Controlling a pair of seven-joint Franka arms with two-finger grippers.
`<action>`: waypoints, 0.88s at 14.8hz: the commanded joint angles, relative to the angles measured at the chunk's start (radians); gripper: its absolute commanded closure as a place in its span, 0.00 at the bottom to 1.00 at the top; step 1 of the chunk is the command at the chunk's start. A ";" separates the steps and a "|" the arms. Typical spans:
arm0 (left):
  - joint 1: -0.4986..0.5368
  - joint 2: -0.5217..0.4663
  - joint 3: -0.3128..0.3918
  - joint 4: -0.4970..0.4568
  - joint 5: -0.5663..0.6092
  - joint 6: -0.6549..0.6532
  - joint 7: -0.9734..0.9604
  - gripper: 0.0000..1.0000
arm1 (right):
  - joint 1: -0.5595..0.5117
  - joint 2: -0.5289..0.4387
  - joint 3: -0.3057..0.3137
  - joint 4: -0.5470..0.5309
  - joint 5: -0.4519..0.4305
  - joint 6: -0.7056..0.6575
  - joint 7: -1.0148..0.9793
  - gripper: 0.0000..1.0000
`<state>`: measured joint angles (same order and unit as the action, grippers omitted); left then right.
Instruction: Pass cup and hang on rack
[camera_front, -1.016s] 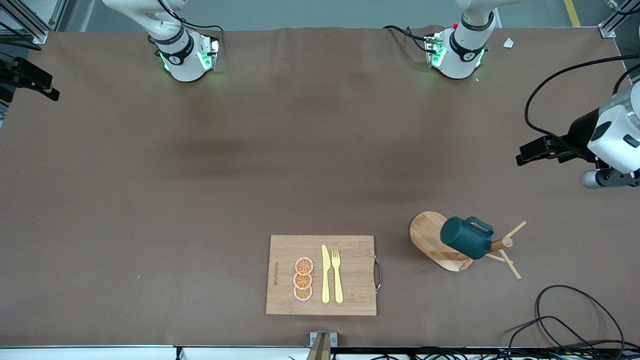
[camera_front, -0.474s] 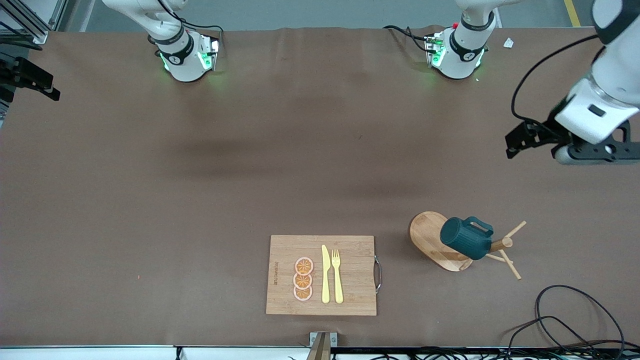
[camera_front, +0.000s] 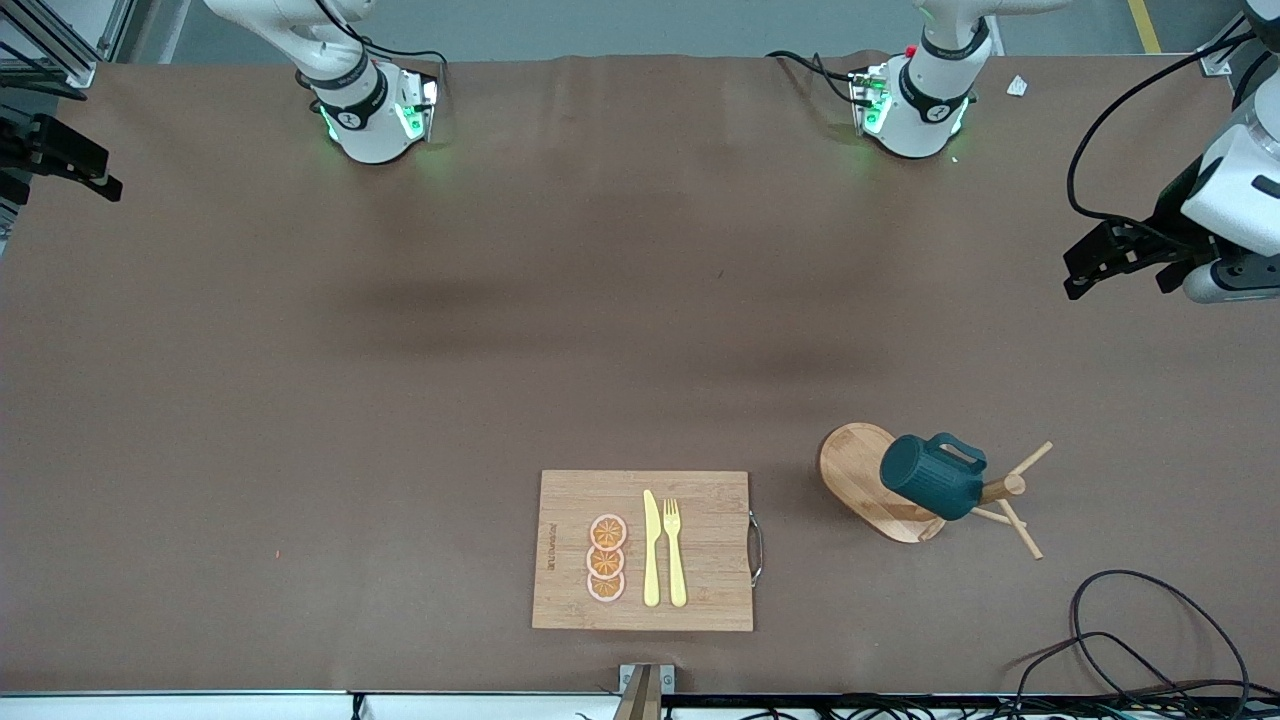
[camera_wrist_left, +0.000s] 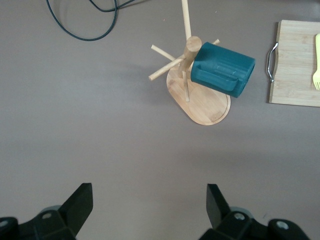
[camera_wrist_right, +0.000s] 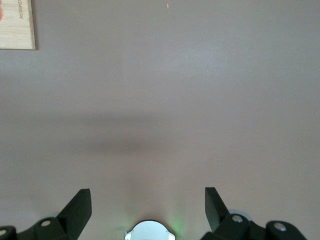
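Since a second ago your left gripper (camera_front: 1105, 262) has swung up and out toward the left arm's end of the table, so it now hangs over bare mat up around 2 o'clock from the rack (camera_front: 872, 480), well apart from it. Nothing else has budged.

Step-wise, you're basically at the end: the cup (camera_front: 932, 477) already hangs on one of the rack's pegs, tipped on its side over the oval base, and the left arm looks like it's backing off. Its fingers (camera_wrist_left: 80, 202) are spread wide with nothing between them. The right gripper (camera_wrist_right: 148, 207) is at the left edge of the front view, toward the top; in its wrist view its fingers are apart and empty too, over bare mat, so that arm just waits.

Next move, I reckon, is only to park the left arm clear. Keep it away from the rack so you don't nudge the cup off.

Count:
- one cup
- one rack
- one cutting board (camera_front: 700, 550), at about 9 o'clock from the rack
- one yellow knife (camera_front: 651, 548)
- one yellow fork (camera_front: 675, 552)
- three orange slices (camera_front: 606, 558)
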<state>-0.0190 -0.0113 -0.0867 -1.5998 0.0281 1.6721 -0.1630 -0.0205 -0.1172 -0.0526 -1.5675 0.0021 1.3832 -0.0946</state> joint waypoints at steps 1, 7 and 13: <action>-0.012 0.022 -0.002 0.070 0.006 -0.058 -0.009 0.00 | -0.009 -0.013 0.008 -0.016 -0.004 0.002 -0.005 0.00; -0.009 0.080 -0.001 0.151 0.013 -0.087 0.003 0.00 | -0.009 -0.013 0.010 -0.016 -0.004 0.000 0.001 0.00; -0.016 0.114 -0.002 0.205 0.012 -0.121 0.005 0.00 | -0.007 -0.013 0.010 -0.016 -0.004 -0.003 0.042 0.00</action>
<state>-0.0298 0.0891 -0.0886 -1.4329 0.0281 1.5788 -0.1633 -0.0205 -0.1172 -0.0514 -1.5675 0.0021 1.3814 -0.0751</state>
